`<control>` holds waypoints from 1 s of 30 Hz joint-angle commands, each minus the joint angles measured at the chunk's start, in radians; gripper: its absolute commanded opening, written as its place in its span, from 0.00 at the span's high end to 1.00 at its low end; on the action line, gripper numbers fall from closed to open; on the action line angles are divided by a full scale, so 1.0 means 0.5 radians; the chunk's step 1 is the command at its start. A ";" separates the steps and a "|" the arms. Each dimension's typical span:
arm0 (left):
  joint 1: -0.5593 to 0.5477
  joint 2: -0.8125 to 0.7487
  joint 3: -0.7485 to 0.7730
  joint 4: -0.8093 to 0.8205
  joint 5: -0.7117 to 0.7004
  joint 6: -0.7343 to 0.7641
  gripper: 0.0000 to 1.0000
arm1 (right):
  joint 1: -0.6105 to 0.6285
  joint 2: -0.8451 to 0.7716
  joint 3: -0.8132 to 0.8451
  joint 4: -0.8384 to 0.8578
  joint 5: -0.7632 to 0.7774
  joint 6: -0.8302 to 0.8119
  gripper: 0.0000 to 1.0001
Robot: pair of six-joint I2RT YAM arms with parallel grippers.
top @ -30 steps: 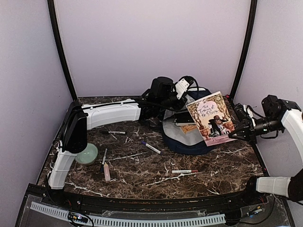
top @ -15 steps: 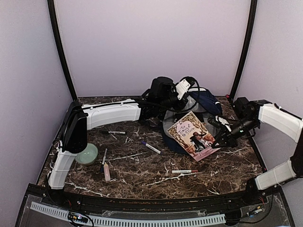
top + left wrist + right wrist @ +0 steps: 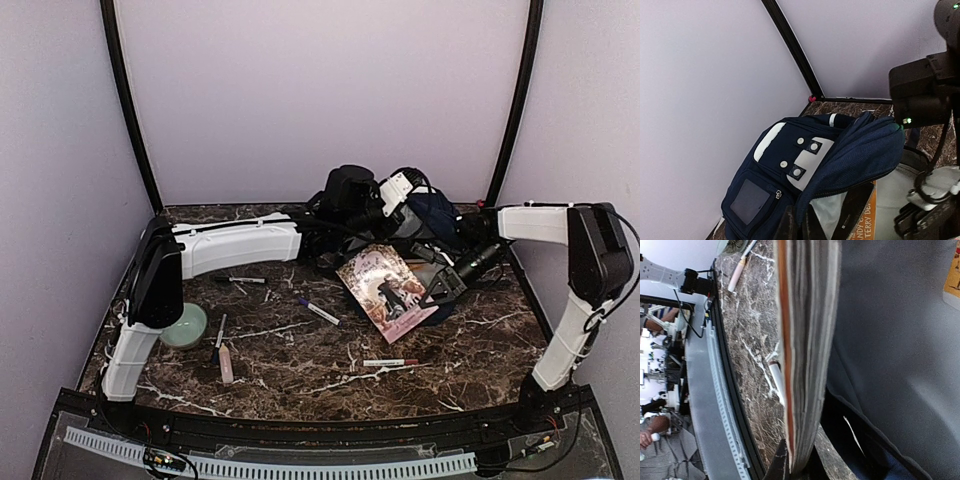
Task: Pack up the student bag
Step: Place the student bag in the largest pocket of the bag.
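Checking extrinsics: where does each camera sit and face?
Top external: above, behind the bases, looking down at the brown marble table; both white arms show.
Left wrist: on the left gripper, facing the navy-blue fabric backpack, whose flap it pinches.
Right wrist: on the right gripper, sighting along the illustrated paperback book it grips.
Shared: backpack in top and left wrist.

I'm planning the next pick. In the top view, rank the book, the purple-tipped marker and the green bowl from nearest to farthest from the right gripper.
1. book: held in the right gripper.
2. purple-tipped marker: mid-table, left of the book.
3. green bowl: far left, by the left arm.
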 commanded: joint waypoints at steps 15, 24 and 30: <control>-0.188 -0.236 -0.074 0.307 -0.332 0.285 1.00 | -0.331 0.195 -0.051 0.157 -0.347 0.622 1.00; -0.188 -0.239 -0.114 0.288 -0.339 0.239 1.00 | -0.459 0.386 0.063 -0.011 -0.518 0.457 1.00; -0.197 -0.267 -0.158 0.293 -0.354 0.245 1.00 | -0.532 0.405 0.047 0.172 -0.505 0.654 1.00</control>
